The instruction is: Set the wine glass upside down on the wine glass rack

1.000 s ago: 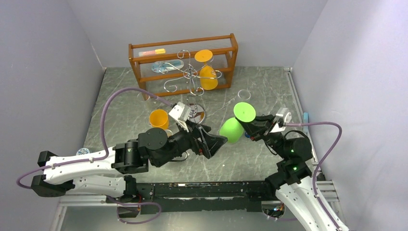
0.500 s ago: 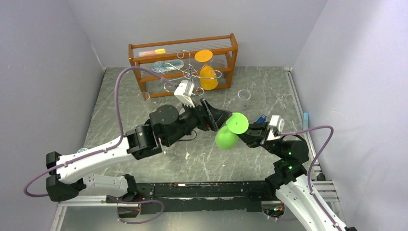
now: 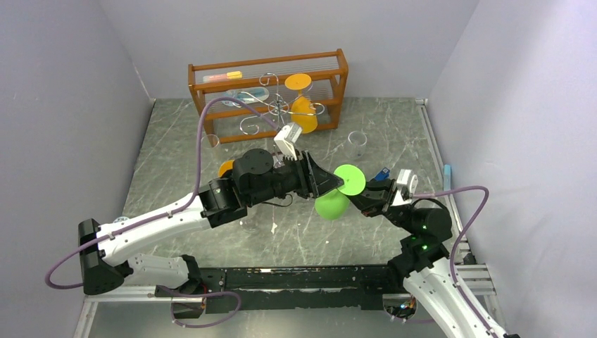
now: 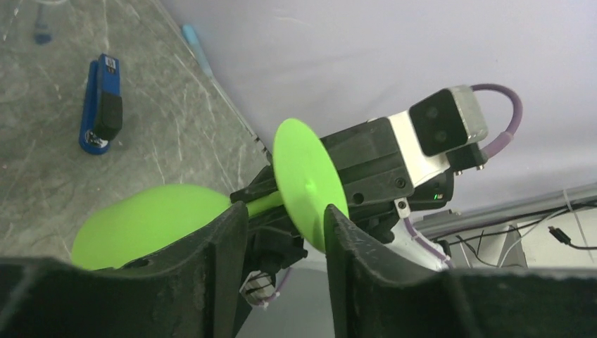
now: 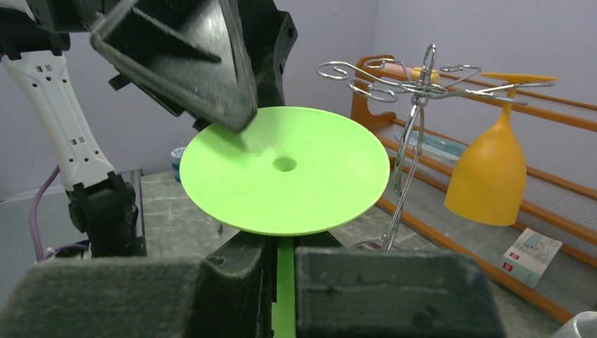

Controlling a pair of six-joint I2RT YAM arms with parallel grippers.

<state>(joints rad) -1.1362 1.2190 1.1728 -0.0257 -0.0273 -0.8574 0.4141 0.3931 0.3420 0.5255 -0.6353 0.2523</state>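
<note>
My right gripper (image 3: 364,200) (image 5: 282,255) is shut on the stem of a lime-green wine glass (image 3: 331,204) (image 5: 281,169), held above the table with its round foot turned toward the left arm. In the left wrist view the bowl of this wine glass (image 4: 148,222) lies left of the foot. My left gripper (image 3: 338,184) (image 4: 285,210) stands open, its two jaws straddling the foot's rim; one jaw is close to the rim, the other is apart from it. The silver wire wine glass rack (image 3: 280,111) (image 5: 415,84) stands behind, with an orange glass (image 3: 304,113) (image 5: 489,176) hanging upside down on it.
An orange-brown wooden shelf (image 3: 338,70) stands at the back wall behind the rack. An orange cup (image 3: 225,167) peeks out beside the left arm. A blue stapler (image 4: 102,105) lies near the right arm. Clear glasses (image 3: 357,139) stand on the marble table.
My left arm has swung right and up to the glass's foot, and its jaws have narrowed around the rim. The right gripper moved the green glass slightly left and keeps its grip.
</note>
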